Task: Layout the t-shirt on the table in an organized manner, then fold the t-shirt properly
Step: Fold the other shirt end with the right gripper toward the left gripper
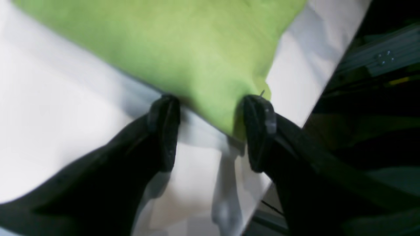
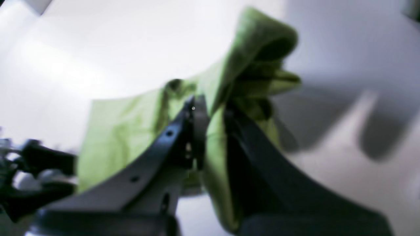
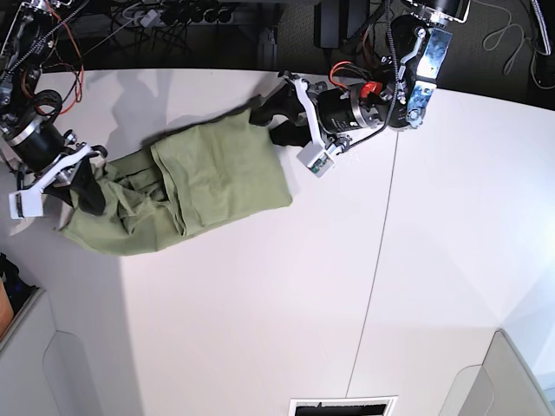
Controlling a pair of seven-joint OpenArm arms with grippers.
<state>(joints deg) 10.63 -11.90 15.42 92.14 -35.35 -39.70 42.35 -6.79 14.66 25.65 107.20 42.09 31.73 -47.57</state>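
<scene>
Black fingers (image 1: pixel 164 127) of the left hand (image 1: pixel 211 113) fill the left wrist view, spread wide apart astride a corner of the shirt (image 1: pixel 183 49). Whether they touch the cloth cannot be told; nothing is pinched. Right hand (image 2: pixel 213 111): clamped on a bunched fold of shirt, lifted off the bench (image 2: pixel 98 42).

Base view: shirt (image 3: pixel 208 182) lies on the bench (image 3: pixel 260 329), at its far end. The part beside the left hand (image 3: pixel 282 117) is fairly flat; the part beside the right hand (image 3: pixel 82 186) is rumpled, with folds overlapping.

Progress, as judged: layout done, folding under way. Sleeves and neckline cannot be made out. Left to do: finish the fold, then neaten it.
</scene>
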